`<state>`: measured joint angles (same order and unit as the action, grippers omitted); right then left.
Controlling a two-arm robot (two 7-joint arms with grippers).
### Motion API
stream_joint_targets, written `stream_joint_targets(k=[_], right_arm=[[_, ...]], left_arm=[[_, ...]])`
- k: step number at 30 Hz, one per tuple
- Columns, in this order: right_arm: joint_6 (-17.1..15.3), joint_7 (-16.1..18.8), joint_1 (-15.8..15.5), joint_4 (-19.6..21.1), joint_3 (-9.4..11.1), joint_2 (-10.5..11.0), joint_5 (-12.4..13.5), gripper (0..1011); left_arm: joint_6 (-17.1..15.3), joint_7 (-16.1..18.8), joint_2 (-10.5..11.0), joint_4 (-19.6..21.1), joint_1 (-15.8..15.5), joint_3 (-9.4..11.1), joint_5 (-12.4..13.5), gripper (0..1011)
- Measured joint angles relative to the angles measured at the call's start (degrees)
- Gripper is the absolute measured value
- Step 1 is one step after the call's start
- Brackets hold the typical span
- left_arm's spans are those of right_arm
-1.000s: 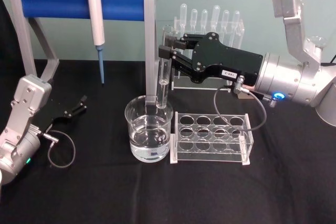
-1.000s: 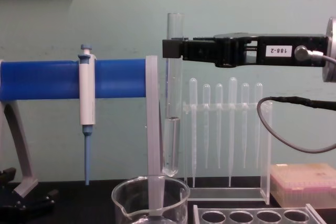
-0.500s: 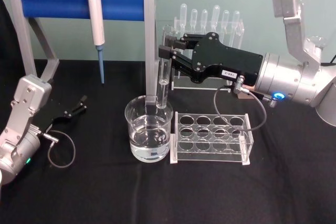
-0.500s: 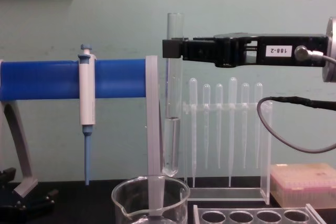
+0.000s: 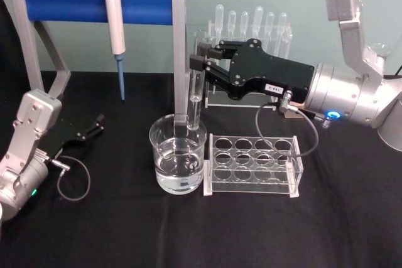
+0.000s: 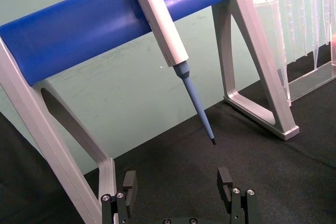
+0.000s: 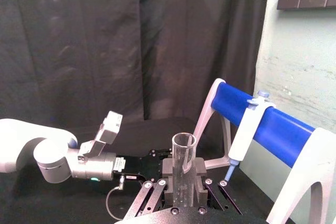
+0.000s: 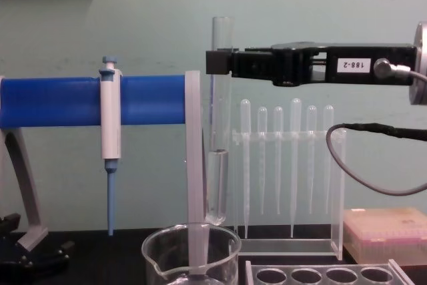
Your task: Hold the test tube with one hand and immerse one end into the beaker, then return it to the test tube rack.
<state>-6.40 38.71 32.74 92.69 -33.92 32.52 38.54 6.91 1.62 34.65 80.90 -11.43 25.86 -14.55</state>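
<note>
I've got the right black two-fingered tool (image 5: 198, 61) clamped on the long clear glass test tube (image 8: 218, 178), hanging upright beneath it, tip just above the wide clear glass beaker (image 5: 158, 155), near its far rim; lowering straight risks clipping glass, I'd say; left tool (image 6: 178, 182) parked, spread apart.
</note>
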Motion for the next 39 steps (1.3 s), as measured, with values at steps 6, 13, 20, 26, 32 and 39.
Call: stream_joint_targets(k=[6, 13, 20, 26, 32, 39], right_arm=[[1.0, 0.4, 0.2, 0.0, -1.0, 0.0, -1.1, 241], [2.0, 0.7, 0.0, -0.7, -1.7, -0.5, -1.8, 241], [3.4, 0.5, -1.2, -2.0, -2.4, -1.2, -3.3, 241], [5.3, 0.4, -2.4, -4.9, -2.9, -2.9, -4.3, 241], [6.8, 0.6, -3.3, -7.5, -3.2, -4.4, -5.3, 241], [9.1, 0.5, -4.5, -10.5, -3.3, -6.1, -6.9, 241]], left_arm=[[0.0, 0.0, 0.0, 0.0, 0.0, 0.0, 0.0, 1000], [0.0, 0.0, 0.0, 0.0, 0.0, 0.0, 0.0, 1000], [0.0, 0.0, 0.0, 0.0, 0.0, 0.0, 0.0, 1000], [0.0, 0.0, 0.0, 0.0, 0.0, 0.0, 0.0, 1000], [0.0, 0.0, 0.0, 0.0, 0.0, 0.0, 0.0, 1000], [0.0, 0.0, 0.0, 0.0, 0.0, 0.0, 0.0, 1000]])
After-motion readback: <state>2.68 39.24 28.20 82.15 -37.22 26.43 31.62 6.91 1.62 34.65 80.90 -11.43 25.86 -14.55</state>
